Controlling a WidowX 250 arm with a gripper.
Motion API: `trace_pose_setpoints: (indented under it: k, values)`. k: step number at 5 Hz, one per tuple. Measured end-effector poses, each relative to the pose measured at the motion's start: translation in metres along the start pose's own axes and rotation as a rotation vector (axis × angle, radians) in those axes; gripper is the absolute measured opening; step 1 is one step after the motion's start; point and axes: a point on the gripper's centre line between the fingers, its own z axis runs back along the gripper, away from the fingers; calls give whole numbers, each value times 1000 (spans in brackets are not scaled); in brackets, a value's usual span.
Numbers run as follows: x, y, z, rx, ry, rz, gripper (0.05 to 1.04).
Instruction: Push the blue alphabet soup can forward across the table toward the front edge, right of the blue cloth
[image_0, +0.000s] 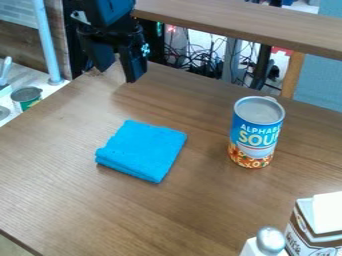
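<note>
A black gripper (119, 75) hangs over a wooden table (60, 185), near a folded blue cloth (142, 150).
Its fingers stand apart; the cloth lies flat mid-table. An upright soup can (256, 132) to the right bears large pale lettering on blue; a printed brown-and-white carton (308, 232) stands lower right.

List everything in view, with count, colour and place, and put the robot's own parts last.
Folded cloth: one, bright blue, on the table near the middle of the view
Soup can: one, blue with an orange-red base, upright right of the cloth
Carton: one, white and brown, lower right corner
Capped container: one, white with silvery cap, bottom edge beside the carton
Table: one, brown, beneath these
Board: one, brown, across the top
Cables: several, mostly dark, behind the table
Pole: one, light blue, upper left
Small can: one, partly green, left edge
Gripper: one, black, upper left, fingers apart
</note>
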Motion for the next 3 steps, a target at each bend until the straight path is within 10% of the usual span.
trace_pose_setpoints:
  k: [1, 3]
  values:
    - [-2, -1, -9, -10, 28, 1, 1000]
    - [91, -73, -26, -79, -81, -215, 1000]
